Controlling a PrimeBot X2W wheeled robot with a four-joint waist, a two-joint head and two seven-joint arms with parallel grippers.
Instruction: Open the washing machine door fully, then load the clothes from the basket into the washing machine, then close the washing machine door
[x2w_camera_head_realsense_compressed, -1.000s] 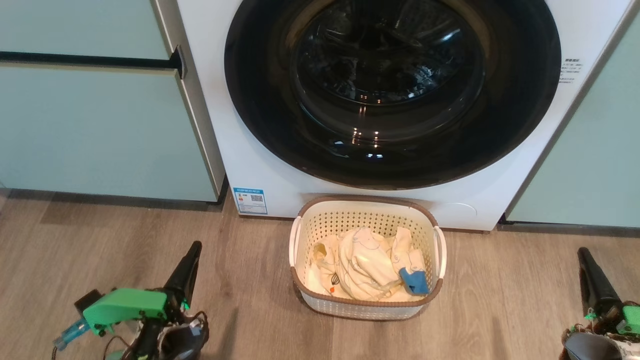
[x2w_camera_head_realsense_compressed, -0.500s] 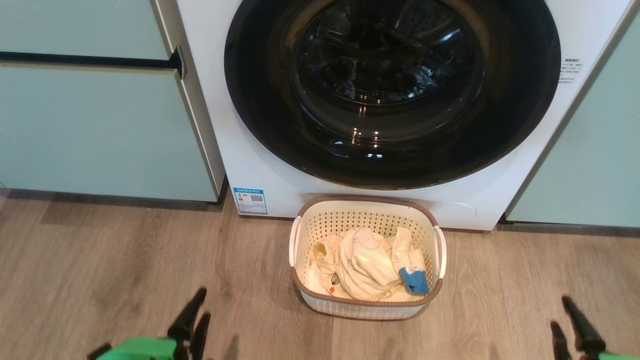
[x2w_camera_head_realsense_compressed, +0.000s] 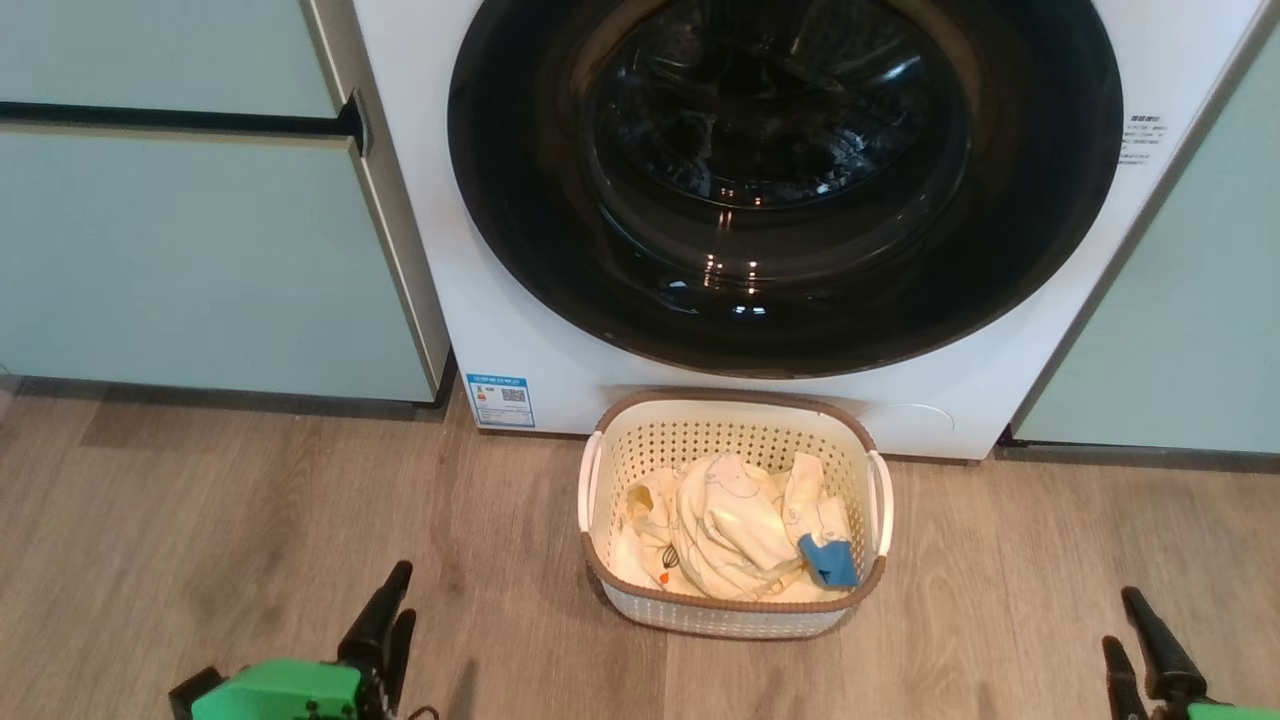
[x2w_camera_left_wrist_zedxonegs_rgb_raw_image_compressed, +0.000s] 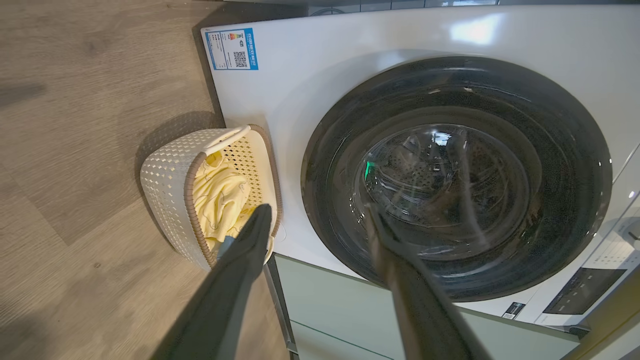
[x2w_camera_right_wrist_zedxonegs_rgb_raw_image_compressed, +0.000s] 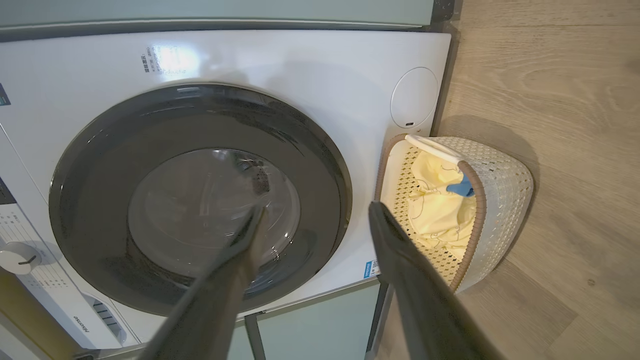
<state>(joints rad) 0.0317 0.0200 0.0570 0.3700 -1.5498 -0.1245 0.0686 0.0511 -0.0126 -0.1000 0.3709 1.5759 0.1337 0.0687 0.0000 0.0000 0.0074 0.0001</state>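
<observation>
Both grippers sit lower in the head view than a second ago, and each has gone from a closed point to parted fingers. The left gripper (x2w_camera_head_realsense_compressed: 405, 590) is at the bottom left above the wooden floor (x2w_camera_head_realsense_compressed: 250, 520), and the right gripper (x2w_camera_head_realsense_compressed: 1119, 615) is at the bottom right. Each wrist view shows its own two fingers spread wide with nothing between them. Neither gripper touches anything, and both are well apart from the machine and the basket.

As I judge it, the task is at its very start. The washing machine door (x2w_camera_head_realsense_compressed: 780, 330) lies shut, flush against the white front of the washing machine (x2w_camera_head_realsense_compressed: 520, 330), so the first step, swinging it fully open, is not yet done. Loading and closing are still to come after that.

The basket (x2w_camera_head_realsense_compressed: 730, 400) stands on the floor just in front of the machine, below the door, close to the front panel. Whether it touches the panel I cannot tell. All the clothes (x2w_camera_head_realsense_compressed: 730, 530) are in it as a loose cream-yellow heap with a blue patch (x2w_camera_head_realsense_compressed: 828, 562) toward its right near corner. The heap stays below the brown rim, with nothing hanging over. Through the door glass the steel drum shows among reflections. I can make out no cloth inside, though the glare leaves that uncertain.
</observation>
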